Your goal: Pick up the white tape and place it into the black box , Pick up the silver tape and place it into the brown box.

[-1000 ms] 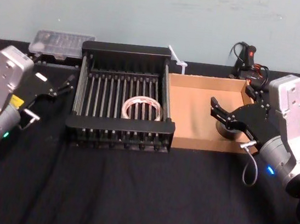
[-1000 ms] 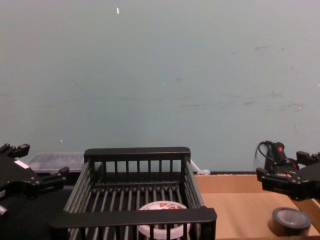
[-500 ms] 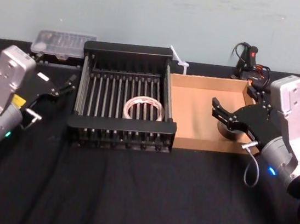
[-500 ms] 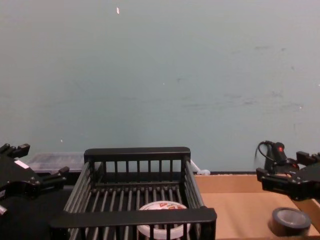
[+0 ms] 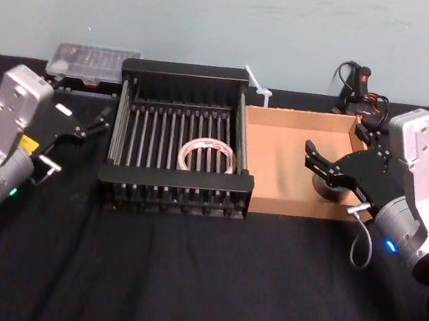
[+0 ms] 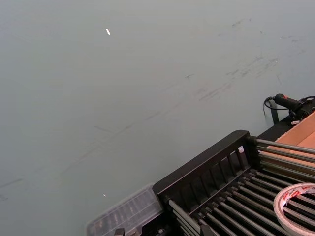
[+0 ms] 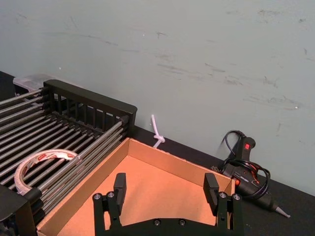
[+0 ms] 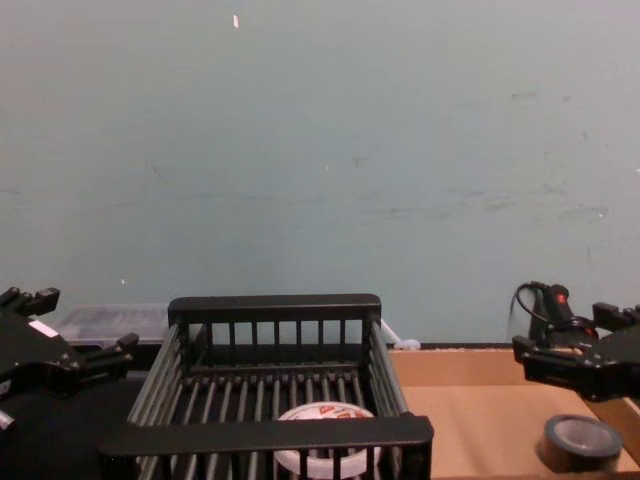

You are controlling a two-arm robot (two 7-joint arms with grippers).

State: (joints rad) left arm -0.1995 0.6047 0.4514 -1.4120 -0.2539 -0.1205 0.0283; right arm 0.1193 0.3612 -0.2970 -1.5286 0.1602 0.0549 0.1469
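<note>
Over the brown box (image 5: 277, 162), right gripper (image 7: 165, 182) gapes, half-hiding silver tape (image 8: 582, 441); left gripper (image 8: 79, 320) seemingly gapes.

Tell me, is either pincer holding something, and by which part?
Nothing is held. The left pincer and the right pincer are both open and empty.

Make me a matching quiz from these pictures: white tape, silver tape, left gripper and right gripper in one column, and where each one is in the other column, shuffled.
Column one:
1. white tape
2. silver tape
3. left gripper
4. right gripper

Column two:
A. open, above the brown box
B. lying flat in the black box
C. open, outside the black box on its left
D. lying in the brown box

Pairs: 1-B, 2-D, 3-C, 4-A.
</note>
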